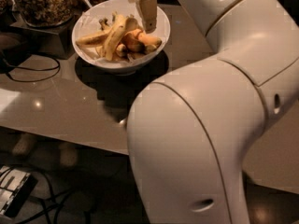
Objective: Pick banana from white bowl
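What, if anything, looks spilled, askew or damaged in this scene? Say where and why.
Nothing stands out. The white bowl sits upright on the table, with the banana and the shorter bananas piled inside and none spilled. The gripper hangs just above the fruit.
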Controlling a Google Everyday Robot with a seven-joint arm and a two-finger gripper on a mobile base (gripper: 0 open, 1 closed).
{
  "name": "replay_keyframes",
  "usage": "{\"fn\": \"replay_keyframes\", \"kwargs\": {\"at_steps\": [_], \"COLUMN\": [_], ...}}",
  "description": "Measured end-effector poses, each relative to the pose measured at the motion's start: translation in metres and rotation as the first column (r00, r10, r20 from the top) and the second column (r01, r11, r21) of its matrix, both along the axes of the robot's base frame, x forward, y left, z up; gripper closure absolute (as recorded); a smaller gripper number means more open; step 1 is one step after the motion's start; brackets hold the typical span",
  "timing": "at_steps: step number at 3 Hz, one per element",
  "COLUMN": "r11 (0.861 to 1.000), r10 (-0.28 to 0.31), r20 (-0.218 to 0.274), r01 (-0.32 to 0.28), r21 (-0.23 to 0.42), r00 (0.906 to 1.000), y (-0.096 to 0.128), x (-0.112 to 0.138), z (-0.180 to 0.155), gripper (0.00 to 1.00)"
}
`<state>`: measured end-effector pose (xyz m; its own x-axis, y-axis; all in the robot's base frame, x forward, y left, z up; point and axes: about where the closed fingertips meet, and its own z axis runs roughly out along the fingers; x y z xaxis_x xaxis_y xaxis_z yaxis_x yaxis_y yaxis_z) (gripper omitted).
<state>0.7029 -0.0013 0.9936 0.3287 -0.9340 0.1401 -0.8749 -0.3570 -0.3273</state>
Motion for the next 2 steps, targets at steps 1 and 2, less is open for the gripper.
{"fn": "replay_keyframes", "kwargs": {"at_steps": [1, 2], "r11": [1.0, 0.999], "r10": [0.017, 0.031], "r20": [0.007, 0.003], "r01": [-0.017, -0.031], "r21": [-0.007, -0.018], "r00": [0.9998, 0.9995], "y": [0.0118, 0.0189], "x": [0.0051, 0.0087], "z": [0.0027, 0.0007], "gripper": [0.31, 0.38]}}
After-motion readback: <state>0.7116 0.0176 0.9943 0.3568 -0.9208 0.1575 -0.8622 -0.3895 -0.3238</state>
